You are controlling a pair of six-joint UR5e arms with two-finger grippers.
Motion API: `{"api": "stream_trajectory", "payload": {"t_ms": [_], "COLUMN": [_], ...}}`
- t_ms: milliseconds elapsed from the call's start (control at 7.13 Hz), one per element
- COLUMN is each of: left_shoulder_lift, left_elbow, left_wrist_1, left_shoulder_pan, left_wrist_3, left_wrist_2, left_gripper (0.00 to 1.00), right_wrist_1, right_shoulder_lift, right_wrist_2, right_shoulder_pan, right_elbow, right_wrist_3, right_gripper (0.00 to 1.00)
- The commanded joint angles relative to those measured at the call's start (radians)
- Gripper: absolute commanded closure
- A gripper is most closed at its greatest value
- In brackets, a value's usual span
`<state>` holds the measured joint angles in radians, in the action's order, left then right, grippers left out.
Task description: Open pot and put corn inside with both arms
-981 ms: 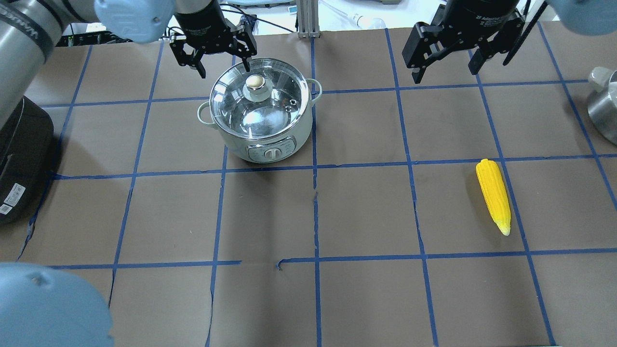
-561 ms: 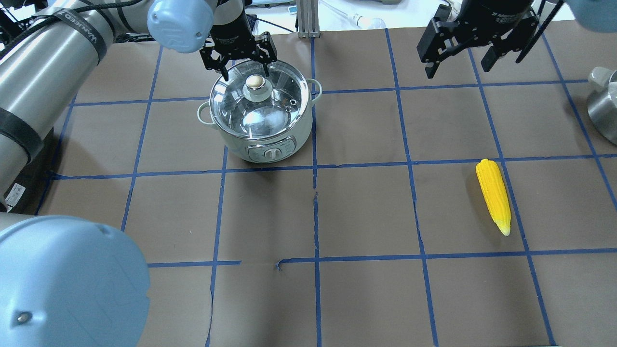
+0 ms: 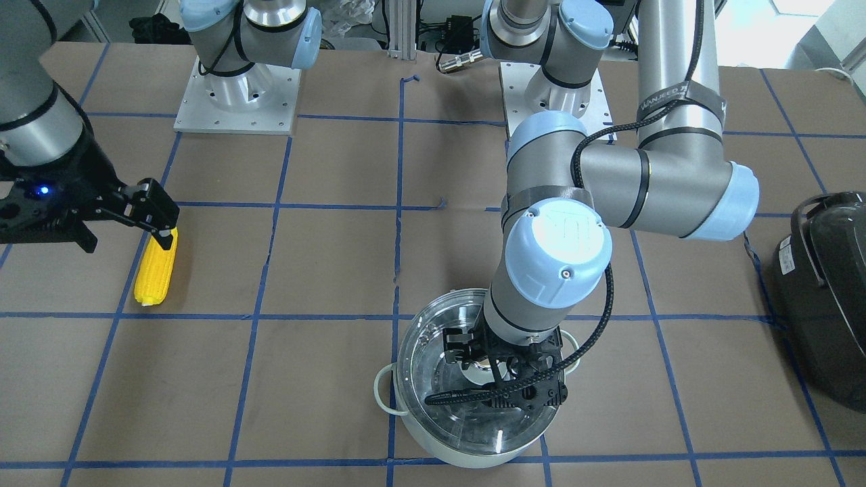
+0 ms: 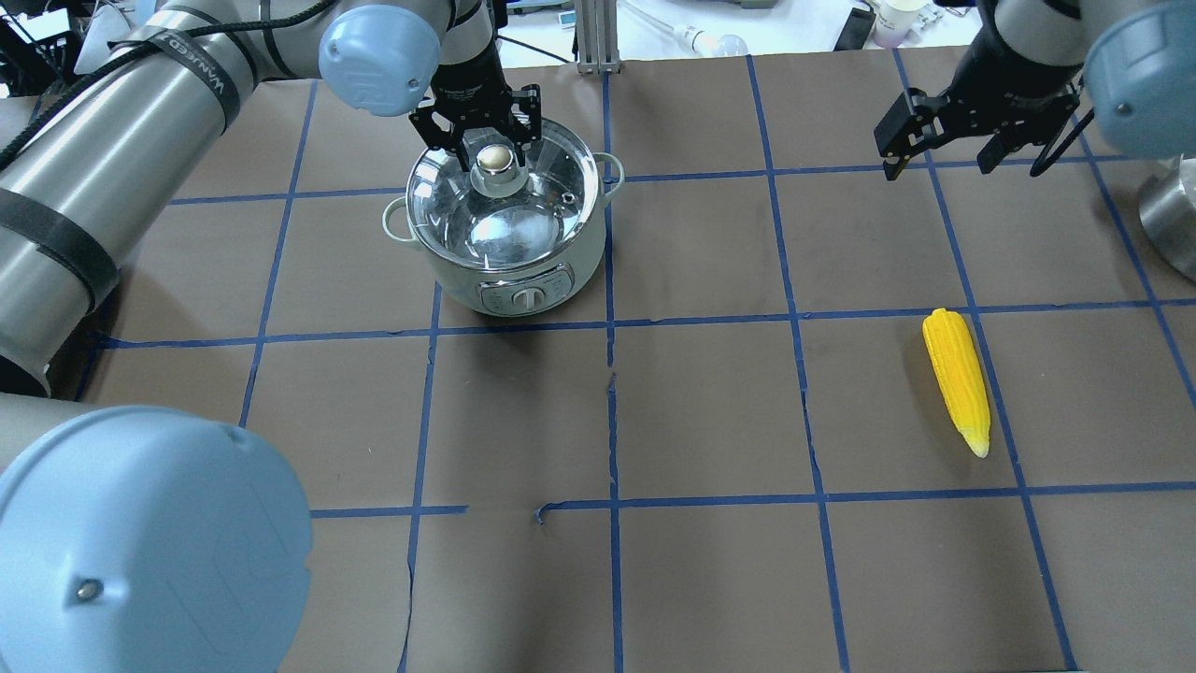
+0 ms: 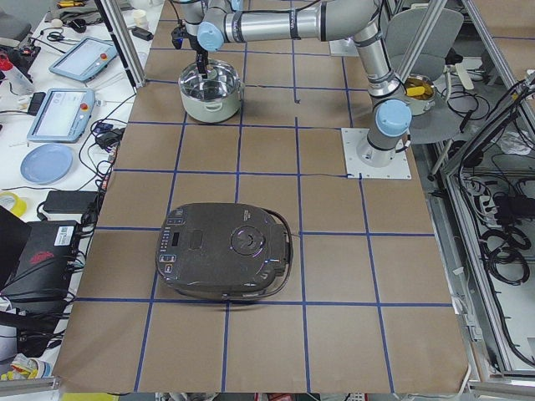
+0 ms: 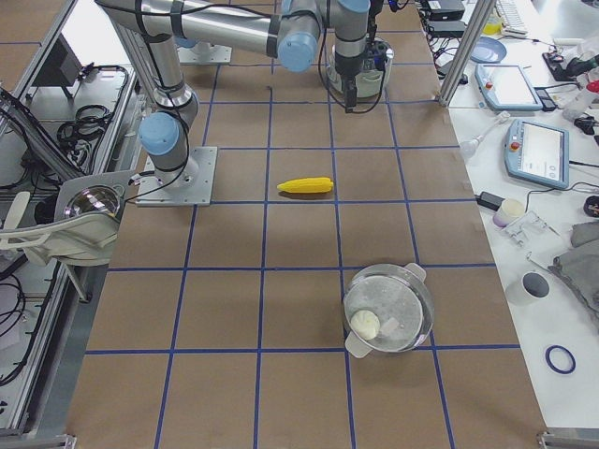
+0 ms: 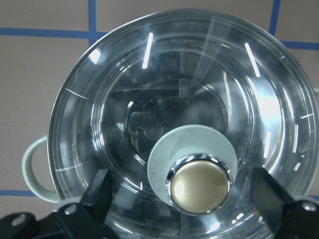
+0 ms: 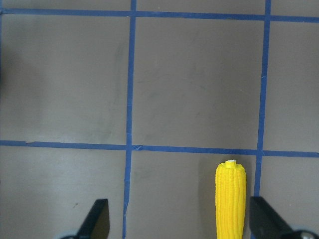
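The steel pot point(image 4: 523, 280) stands at the back left with its glass lid point(image 4: 537, 201) on, brass knob point(image 4: 495, 160) on top. My left gripper point(image 4: 486, 131) is open over the lid. In the left wrist view its fingers point(image 7: 99, 191) stand wide either side of the knob point(image 7: 200, 183) without touching it. From the front the left gripper point(image 3: 502, 370) hides the knob over the pot point(image 3: 467, 456). The yellow corn point(image 4: 957, 379) lies flat at the right. My right gripper point(image 4: 939, 154) is open and empty, raised beyond the corn's blunt end point(image 8: 230, 199).
A big black appliance point(image 5: 226, 251) sits at the table's left end, also seen from the front point(image 3: 822, 297). A second steel pot point(image 6: 388, 307) stands at the right end, partly in the overhead view point(image 4: 1168, 224). The left arm's elbow point(image 4: 140, 551) fills the near left corner.
My left gripper has moved right and down from behind the pot to straddle the lid knob. My right gripper has moved right and lower, toward the corn. Pot and corn have not moved.
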<state>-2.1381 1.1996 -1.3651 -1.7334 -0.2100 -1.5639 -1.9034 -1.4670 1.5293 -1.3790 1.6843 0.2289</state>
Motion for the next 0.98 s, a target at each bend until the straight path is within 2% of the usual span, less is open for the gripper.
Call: {"api": "stream_trajectory", "payload": {"t_ms": [0,140,280,561,841], "left_shoulder_lift": [0.001,0.007,0.026,0.046,0.061], "left_elbow": [0.003,-0.005,-0.027,-0.08,-0.074], "left_wrist_1": [0.0,0.001,0.001,-0.05,-0.1], "left_shoulder_pan": [-0.012,-0.012,-0.012,0.044,0.173], "left_wrist_3": [-0.023,-0.025,-0.023,0.048,0.2], "left_wrist_2": [-0.008,-0.008,-0.008,-0.01,-0.004], "left_gripper": [0.95,1.0,1.0,1.0,1.0], "right_wrist_1": [-0.347,-0.453,-0.48,-0.471,-0.45], "right_shoulder_lift": [0.045,0.088,0.118,0.145,0.145], "right_wrist_2": [-0.021,-0.046,-0.038,0.009,0.043], "right_shoulder_pan": [0.095,0.118,0.12,0.138,0.149], "right_elbow": [0.275,0.344,0.36,0.365,0.385], "right_wrist_3": [0.061,0.094,0.11,0.158,0.159], "right_gripper": [0.0,0.0,0.0,0.0,0.0]}}
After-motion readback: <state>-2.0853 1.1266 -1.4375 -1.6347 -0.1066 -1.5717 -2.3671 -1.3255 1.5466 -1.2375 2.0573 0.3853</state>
